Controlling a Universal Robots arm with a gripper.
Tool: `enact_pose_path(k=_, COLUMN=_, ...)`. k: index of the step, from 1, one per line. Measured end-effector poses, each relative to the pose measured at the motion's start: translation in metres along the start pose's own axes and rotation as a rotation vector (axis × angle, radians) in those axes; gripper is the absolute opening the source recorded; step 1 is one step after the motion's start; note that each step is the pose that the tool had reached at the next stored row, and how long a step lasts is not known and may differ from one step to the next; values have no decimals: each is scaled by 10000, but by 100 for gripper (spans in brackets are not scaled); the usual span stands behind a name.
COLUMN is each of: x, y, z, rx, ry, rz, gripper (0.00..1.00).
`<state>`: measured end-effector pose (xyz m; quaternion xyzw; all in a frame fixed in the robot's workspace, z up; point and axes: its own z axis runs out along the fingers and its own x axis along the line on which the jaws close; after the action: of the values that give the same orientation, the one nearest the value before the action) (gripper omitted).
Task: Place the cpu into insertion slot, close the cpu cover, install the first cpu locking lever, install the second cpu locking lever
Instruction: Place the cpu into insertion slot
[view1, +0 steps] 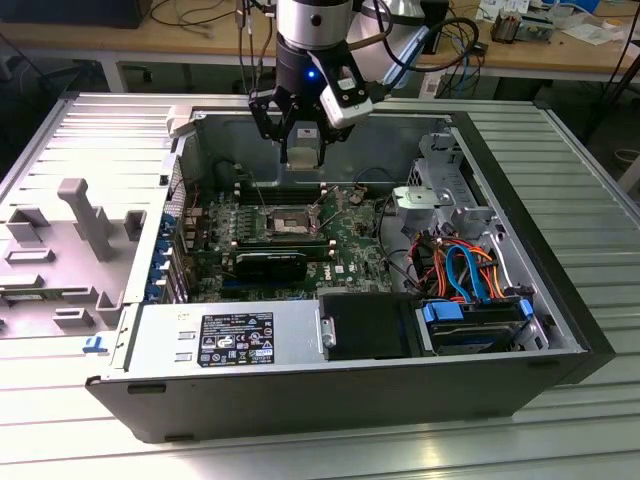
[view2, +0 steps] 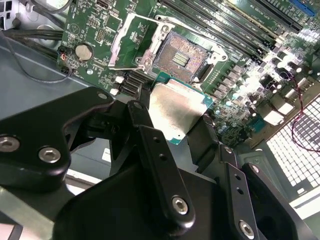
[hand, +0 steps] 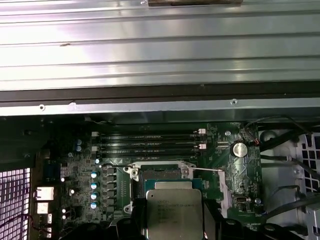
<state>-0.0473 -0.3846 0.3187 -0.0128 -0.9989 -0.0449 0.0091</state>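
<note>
The black two-fingered gripper (view1: 302, 152), in the upper middle of the exterior view, is clamped on the cpu (view2: 176, 107) by two opposite edges. This grip on the small flat square chip with a dull silver-grey top probably leaves its underside free to seat. The chip hangs above the green motherboard (view1: 350, 235), short of the insertion slot (view2: 180, 60) — a dark square recess with a metal rim, lying bare. The cpu cover (view2: 118, 40), a thin silvery frame plate, is swung open beside the slot, so the room over it looks clear.
</note>
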Motion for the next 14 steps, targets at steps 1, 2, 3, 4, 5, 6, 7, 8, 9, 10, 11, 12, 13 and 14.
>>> enact_pose_path(k=1, x=0, y=-2, z=7, rx=1, ry=1, rz=0, gripper=54)
enact_pose_path(k=2, x=0, y=-3, z=12, rx=0, ry=0, rz=0, gripper=54)
enact_pose_path(k=3, x=0, y=-5, z=18, rx=1, ry=1, rz=0, gripper=54)
enact_pose_path(k=4, x=0, y=-7, z=23, rx=1, ry=0, rz=0, gripper=54)
enact_pose_path(k=5, x=0, y=-9, z=29, rx=1, ry=1, rz=0, gripper=54)
enact_pose_path(k=6, x=0, y=-10, z=34, rx=1, ry=1, rz=0, gripper=54)
enact_pose_path(k=7, x=0, y=-12, z=40, rx=1, ry=1, rz=0, gripper=54)
enact_pose_path(k=8, x=0, y=-13, z=45, rx=1, ry=0, rz=1, gripper=54)
enact_pose_path(k=9, x=0, y=-15, z=51, rx=1, ry=1, rz=0, gripper=54)
enact_pose_path(k=10, x=0, y=-16, z=55, rx=1, ry=1, rz=0, gripper=54)
enact_pose_path(k=11, x=0, y=-18, z=59, rx=1, ry=0, rz=0, gripper=54)
enact_pose_path(k=12, x=0, y=-19, z=64, rx=1, ry=1, rz=0, gripper=54)
enact_pose_path(k=13, x=0, y=-21, z=69, rx=0, ry=0, rz=0, gripper=54)
enact_pose_path(k=14, x=-1, y=-22, z=74, rx=1, ry=0, rz=0, gripper=54)
